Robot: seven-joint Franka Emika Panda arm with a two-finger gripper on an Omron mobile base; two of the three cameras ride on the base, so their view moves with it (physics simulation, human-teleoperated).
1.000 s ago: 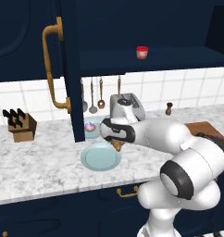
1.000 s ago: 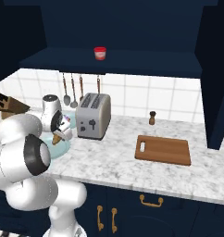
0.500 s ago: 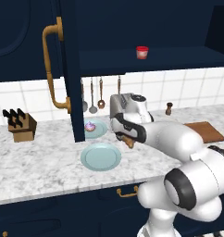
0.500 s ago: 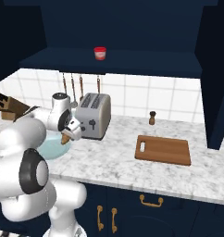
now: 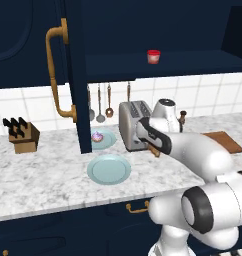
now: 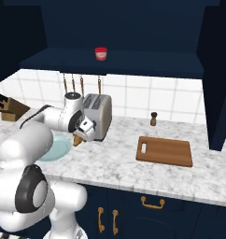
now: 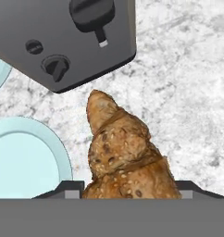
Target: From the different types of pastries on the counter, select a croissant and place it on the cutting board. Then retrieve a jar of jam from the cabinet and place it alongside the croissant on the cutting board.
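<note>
My gripper (image 5: 153, 148) (image 6: 82, 134) is shut on the golden-brown croissant (image 5: 155, 151) (image 6: 78, 139) (image 7: 123, 153), held a little above the counter (image 6: 110, 161) in front of the toaster. In the hand view the croissant's tapered end points away from me, between the dark fingertips (image 7: 70, 190). The reddish-brown cutting board (image 5: 224, 141) (image 6: 165, 151) lies bare well to the right. The red jar of jam (image 5: 153, 56) (image 6: 101, 53) stands on the open cabinet's shelf above. A pink-frosted cupcake (image 5: 97, 136) sits on a plate behind the cabinet door (image 5: 75, 75).
A silver toaster (image 5: 133, 124) (image 6: 97, 115) (image 7: 63, 37) stands just behind the gripper. An empty pale blue plate (image 5: 109, 169) (image 6: 56, 148) (image 7: 21, 157) lies to its left. A pepper grinder (image 6: 153, 119) stands near the board, a knife block (image 5: 22, 137) far left.
The arm has carried the croissant to the right, from over the pale blue plate to in front of the toaster. The gripper stays shut on it.
</note>
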